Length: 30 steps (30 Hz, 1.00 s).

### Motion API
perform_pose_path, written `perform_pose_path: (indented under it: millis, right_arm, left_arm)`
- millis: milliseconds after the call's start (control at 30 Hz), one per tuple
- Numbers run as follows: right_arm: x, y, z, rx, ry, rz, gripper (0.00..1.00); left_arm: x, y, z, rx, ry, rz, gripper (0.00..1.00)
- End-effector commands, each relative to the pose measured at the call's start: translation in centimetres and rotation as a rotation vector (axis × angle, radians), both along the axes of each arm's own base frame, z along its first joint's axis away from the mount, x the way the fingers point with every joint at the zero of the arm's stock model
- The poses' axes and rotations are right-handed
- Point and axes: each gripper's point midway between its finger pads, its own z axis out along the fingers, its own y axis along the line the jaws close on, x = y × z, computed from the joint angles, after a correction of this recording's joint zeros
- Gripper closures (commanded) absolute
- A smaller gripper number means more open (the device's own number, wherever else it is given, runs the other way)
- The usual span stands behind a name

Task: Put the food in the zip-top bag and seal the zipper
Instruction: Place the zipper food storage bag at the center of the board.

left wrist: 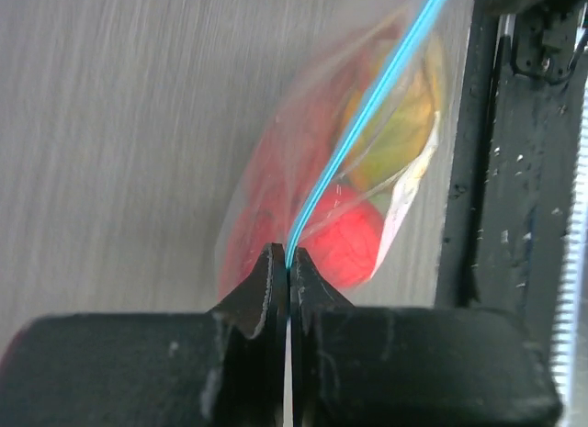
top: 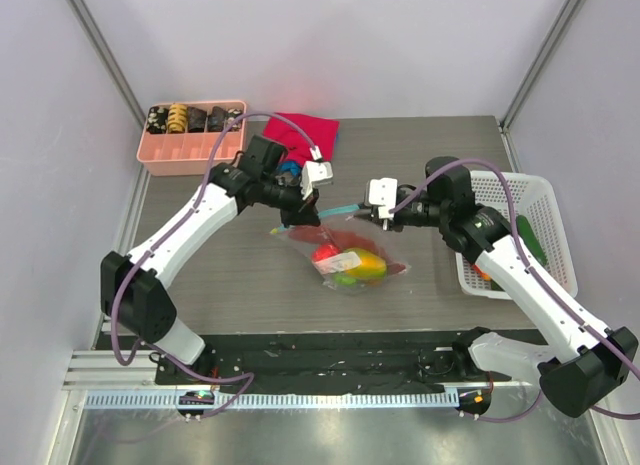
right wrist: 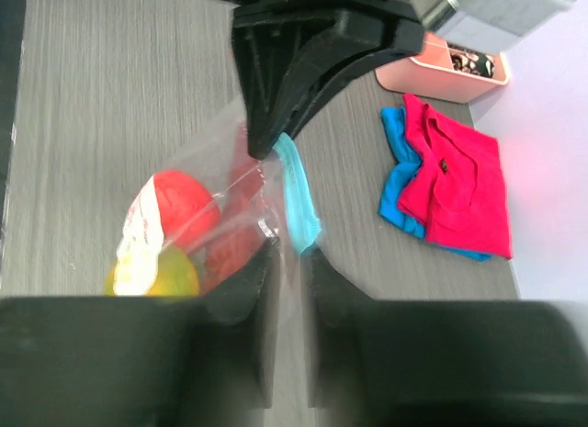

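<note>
The clear zip-top bag (top: 352, 253) hangs over the table's middle with red (top: 325, 253) and yellow-green (top: 366, 266) toy food inside. Its teal zipper (top: 340, 211) runs between my two grippers. My left gripper (top: 312, 215) is shut on the zipper (left wrist: 367, 106) a little in from its left end, with the jaws pressed together (left wrist: 288, 258). My right gripper (top: 378, 215) sits at the zipper's other end (right wrist: 296, 188). Its jaws (right wrist: 289, 254) stand a narrow gap apart around the bag's top edge. The red and yellow food (right wrist: 179, 207) shows through the bag (right wrist: 220, 197).
A white mesh basket (top: 548, 200) at the right holds a green piece (top: 531, 240) and an orange piece (top: 482, 273). A pink tray (top: 190, 153) with dark patterned pieces stands at the back left. Folded red and blue cloths (top: 305, 135) lie behind the bag.
</note>
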Motion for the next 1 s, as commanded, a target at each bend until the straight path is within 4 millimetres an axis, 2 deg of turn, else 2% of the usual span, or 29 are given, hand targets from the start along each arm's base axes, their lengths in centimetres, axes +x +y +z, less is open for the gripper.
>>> perform_pose_path:
  millis: [0,33,67,133,167,267,333,400,433,533,667,767,800,833,867,900,967]
  right_arm:
    - [1.6,0.5,3.7,0.077,-0.11,-0.044,0.46]
    - [2.0,0.5,4.3,0.104,-0.103,-0.072,0.38]
    - [2.3,0.4,4.2,0.113,-0.097,-0.098,0.2]
    - [3.1,0.1,4.7,0.135,-0.102,-0.152,0.09]
    - [3.2,0.0,4.7,0.136,-0.102,-0.162,0.05]
    - [3.5,-0.3,4.5,0.132,-0.095,-0.186,0.04]
    - [3.7,-0.6,4.3,0.127,-0.093,-0.208,0.04]
    - [3.6,-0.9,3.9,0.122,-0.091,-0.223,0.03]
    - [3.6,-1.1,3.8,0.119,-0.088,-0.236,0.03]
    - [3.5,-1.7,2.7,0.108,-0.06,-0.274,0.03]
    - [3.3,-2.8,1.2,0.095,-0.021,-0.336,0.02]
    - [3.5,-3.7,0.4,0.099,0.019,-0.41,0.01]
    - [3.5,-3.9,0.2,0.115,0.05,-0.437,0.01]
    - [3.7,-4.2,0.1,0.12,0.064,-0.468,0.0]
    - [4.0,-4.6,0.1,0.125,0.07,-0.507,0.0]
    - [4.1,-5.0,0.0,0.132,0.082,-0.534,0.0]
    - [4.4,-5.7,-0.2,0.155,0.116,-0.599,0.0]
  left_arm:
    - [1.2,3.7,1.0,-0.019,0.228,0.381,1.0]
    - [1.7,4.8,0.6,-0.019,0.268,0.445,1.0]
    - [3.0,6.9,0.4,-0.027,0.297,0.543,1.0]
    - [4.1,9.6,-1.2,-0.003,0.35,0.693,1.0]
    - [5.1,12.0,-1.8,-0.003,0.371,0.795,1.0]
    - [6.0,16.9,-4.8,0.042,0.446,1.001,1.0]
    - [5.5,19.2,-7.5,0.128,0.477,1.059,1.0]
    - [5.5,21.7,-9.0,0.175,0.488,1.126,1.0]
    - [5.5,23.9,-9.9,0.198,0.49,1.187,1.0]
    - [5.0,27.2,-11.5,0.265,0.469,1.238,1.0]
    - [3.9,29.3,-13.1,0.337,0.478,1.246,0.99]
    - [3.3,29.9,-13.0,0.331,0.51,1.256,0.68]
    - [3.2,30.1,-12.8,0.325,0.511,1.263,0.51]
    - [3.3,30.5,-11.9,0.307,0.489,1.28,0.45]
    - [3.5,30.6,-11.0,0.281,0.472,1.289,0.3]
    - [3.7,30.7,-10.3,0.257,0.455,1.294,0.07]
    - [4.7,31.1,-7.4,0.212,0.367,1.307,0.0]
